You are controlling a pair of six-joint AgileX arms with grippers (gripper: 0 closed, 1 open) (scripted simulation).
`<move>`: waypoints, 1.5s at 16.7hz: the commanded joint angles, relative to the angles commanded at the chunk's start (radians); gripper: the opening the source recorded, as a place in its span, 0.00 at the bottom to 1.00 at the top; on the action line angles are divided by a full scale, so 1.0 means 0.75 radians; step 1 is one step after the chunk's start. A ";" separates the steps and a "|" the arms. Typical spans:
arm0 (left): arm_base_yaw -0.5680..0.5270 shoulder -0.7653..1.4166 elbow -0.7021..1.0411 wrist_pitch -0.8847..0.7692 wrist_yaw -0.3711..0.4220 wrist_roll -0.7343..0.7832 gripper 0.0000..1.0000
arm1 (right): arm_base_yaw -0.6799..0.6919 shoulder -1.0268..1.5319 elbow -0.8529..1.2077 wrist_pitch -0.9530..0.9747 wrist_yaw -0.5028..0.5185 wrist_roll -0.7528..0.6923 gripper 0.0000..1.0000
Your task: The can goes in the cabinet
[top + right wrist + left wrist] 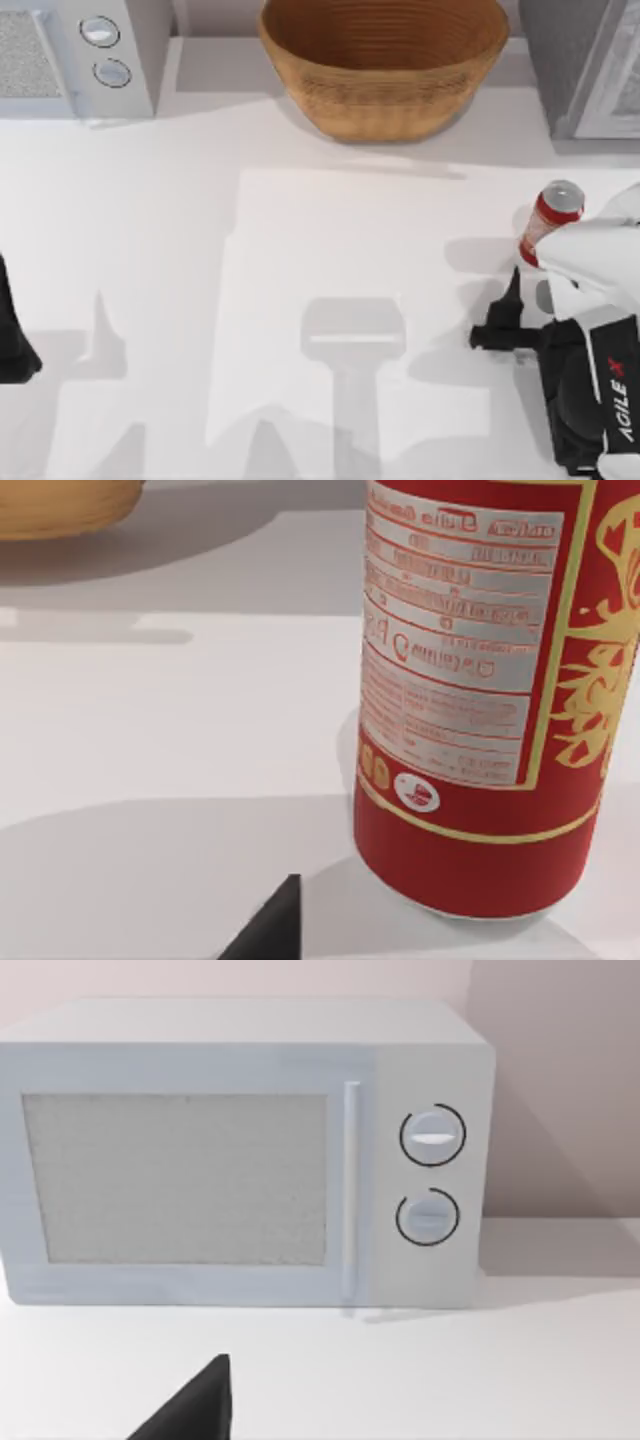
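The can (549, 214) is red with a silver top and stands upright on the white table at the right side. In the right wrist view the can (470, 700) is very close, its label facing me and its base on the table. My right gripper (532, 283) is down at the can, open. One black fingertip (274, 926) sits just beside the can with a gap, and the other is hidden under the white arm. The cabinet (560, 60), grey speckled with a lighter door panel (625, 80), stands at the back right corner. My left gripper (12, 345) is parked at the left edge.
A white microwave (80, 55) with two round knobs stands at the back left and faces the left wrist camera as the microwave (240, 1150). A woven brown basket (385, 70) sits at the back centre. Open white tabletop (300, 300) spreads between the two arms.
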State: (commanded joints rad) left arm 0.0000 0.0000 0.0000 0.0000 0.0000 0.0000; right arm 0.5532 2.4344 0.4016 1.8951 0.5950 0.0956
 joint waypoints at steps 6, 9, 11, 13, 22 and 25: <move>0.000 0.000 0.000 0.000 0.000 0.000 1.00 | -0.088 -0.056 0.081 -0.104 -0.099 -0.041 1.00; 0.000 0.000 0.000 0.000 0.000 0.000 1.00 | -0.144 -0.078 0.124 -0.166 -0.155 -0.046 1.00; 0.000 0.000 0.000 0.000 0.000 0.000 1.00 | -0.178 -0.089 0.152 -0.202 -0.188 -0.049 1.00; 0.000 0.000 0.000 0.000 0.000 0.000 1.00 | -0.205 -0.097 0.174 -0.231 -0.216 -0.052 1.00; 0.000 0.000 0.000 0.000 0.000 0.000 1.00 | -0.226 -0.102 0.192 -0.253 -0.236 -0.055 0.85; 0.000 0.000 0.000 0.000 0.000 0.000 1.00 | -0.226 -0.102 0.192 -0.253 -0.236 -0.055 0.62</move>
State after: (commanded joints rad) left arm 0.0000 0.0000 0.0000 0.0000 0.0000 0.0000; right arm 0.3840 2.3579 0.5452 1.7055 0.4180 0.0545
